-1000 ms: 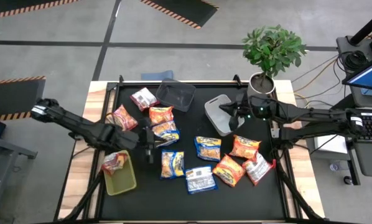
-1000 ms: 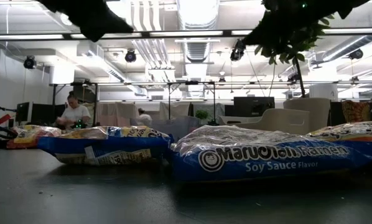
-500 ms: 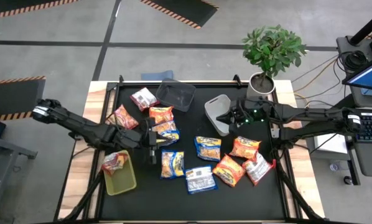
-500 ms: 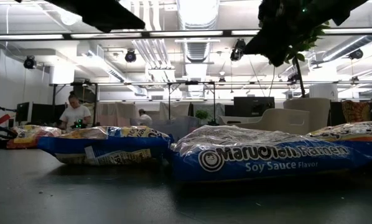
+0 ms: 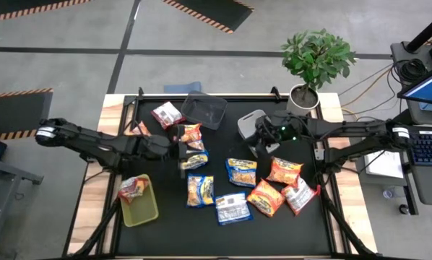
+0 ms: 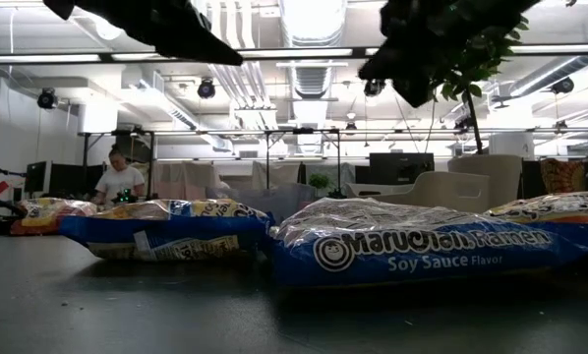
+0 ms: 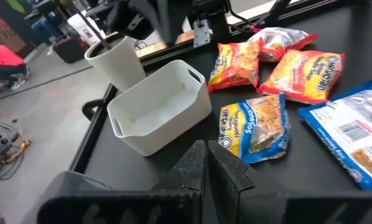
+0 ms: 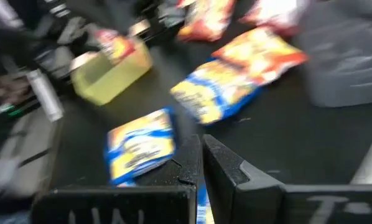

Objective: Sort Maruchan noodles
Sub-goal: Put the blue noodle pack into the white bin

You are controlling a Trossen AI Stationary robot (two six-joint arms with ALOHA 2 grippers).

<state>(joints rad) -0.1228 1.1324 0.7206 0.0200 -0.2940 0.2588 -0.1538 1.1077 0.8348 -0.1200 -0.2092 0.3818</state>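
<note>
Maruchan noodle packets lie flat across the black table: an orange one [image 5: 191, 133], blue-and-yellow ones [image 5: 194, 160] [image 5: 199, 189] [image 5: 241, 172] [image 5: 232, 208], orange ones [image 5: 284, 171] [image 5: 265, 197], and red-and-white ones [image 5: 167, 113] [image 5: 299, 195]. Another red packet [image 5: 133, 188] rests on the rim of the yellow-green bin [image 5: 144, 209]. My left gripper [image 5: 181, 149] [image 7: 206, 163] is shut and hovers beside the orange and blue packets left of centre. My right gripper [image 5: 258, 139] [image 8: 200, 155] is shut and hangs over the light grey bin [image 5: 246, 126].
A dark grey bin [image 5: 204, 110] stands at the far edge and a potted plant [image 5: 313, 58] at the far right corner. My left arm covers part of a red packet [image 5: 136, 130]. A person [image 6: 117, 182] sits in the room beyond the table.
My left gripper has moved toward the table's far edge and a little right, coming alongside the orange and blue packets. My right gripper has moved left, from the right side of the light grey bin to above it. No packet has moved.
</note>
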